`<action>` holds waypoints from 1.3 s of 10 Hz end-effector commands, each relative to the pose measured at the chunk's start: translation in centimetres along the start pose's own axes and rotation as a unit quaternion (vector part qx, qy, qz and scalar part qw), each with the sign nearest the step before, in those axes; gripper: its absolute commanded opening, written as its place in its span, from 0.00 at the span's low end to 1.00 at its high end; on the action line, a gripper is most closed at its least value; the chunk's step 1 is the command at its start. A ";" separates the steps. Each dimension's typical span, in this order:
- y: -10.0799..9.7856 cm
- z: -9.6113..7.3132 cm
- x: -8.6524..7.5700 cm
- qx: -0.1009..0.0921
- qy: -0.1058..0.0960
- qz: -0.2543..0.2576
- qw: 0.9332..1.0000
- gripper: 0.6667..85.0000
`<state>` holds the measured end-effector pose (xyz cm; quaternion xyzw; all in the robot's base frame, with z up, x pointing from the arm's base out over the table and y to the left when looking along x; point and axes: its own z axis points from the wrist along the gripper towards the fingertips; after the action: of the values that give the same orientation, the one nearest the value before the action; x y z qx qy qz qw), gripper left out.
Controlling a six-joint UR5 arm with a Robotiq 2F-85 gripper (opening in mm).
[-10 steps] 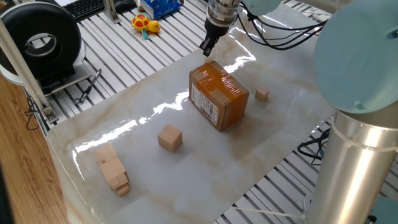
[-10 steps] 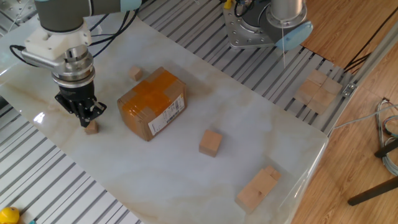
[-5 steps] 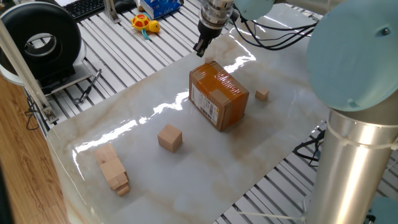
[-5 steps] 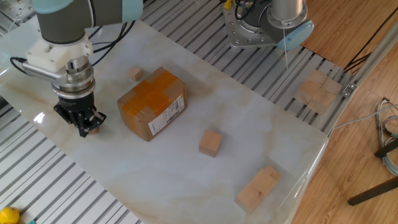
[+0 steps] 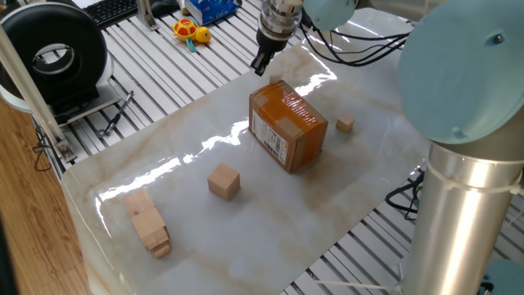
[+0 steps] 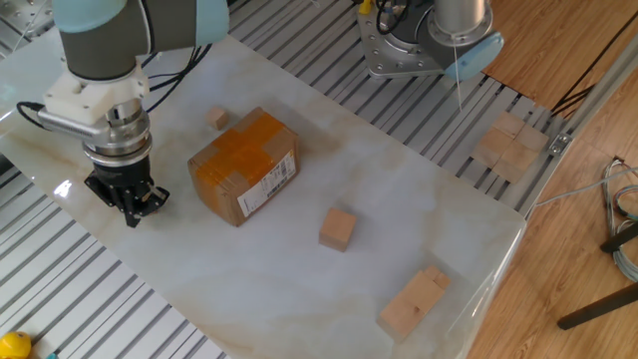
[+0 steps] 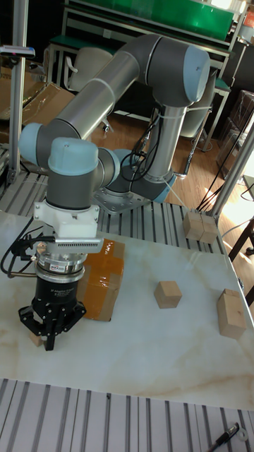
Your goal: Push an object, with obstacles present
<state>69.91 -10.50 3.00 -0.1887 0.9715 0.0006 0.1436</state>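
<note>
The object, a tiny tan cube, lies by the far corner of the brown cardboard box. It peeks out beside the gripper's fingers and shows as a sliver in the tall view. My gripper points down at the table right beside it, on the side away from the box, fingers shut with nothing held. The other tiny cube sits by an adjacent side of the box.
The taped box stands mid-table. A larger tan cube and elongated pale blocks lie further along. More wooden blocks rest on the slatted frame. The table edge runs close behind the gripper.
My gripper has slid a short way away from the box toward the table edge. The tiny cube has hardly shifted and is now partly hidden by the fingers.
</note>
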 end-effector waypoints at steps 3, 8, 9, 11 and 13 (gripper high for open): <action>-0.2 0.3 1.3 -0.021 -0.008 0.009 1.000 0.01; -1.6 -0.9 4.7 -0.025 -0.001 -0.001 1.000 0.01; -1.8 -1.4 5.6 -0.027 0.001 -0.003 1.000 0.01; -2.2 -2.2 7.6 -0.031 0.002 -0.007 0.999 0.01; -2.2 -2.0 9.1 -0.036 -0.006 -0.008 0.999 0.01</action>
<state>64.04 -14.93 2.60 -0.2026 0.9695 0.0252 0.1360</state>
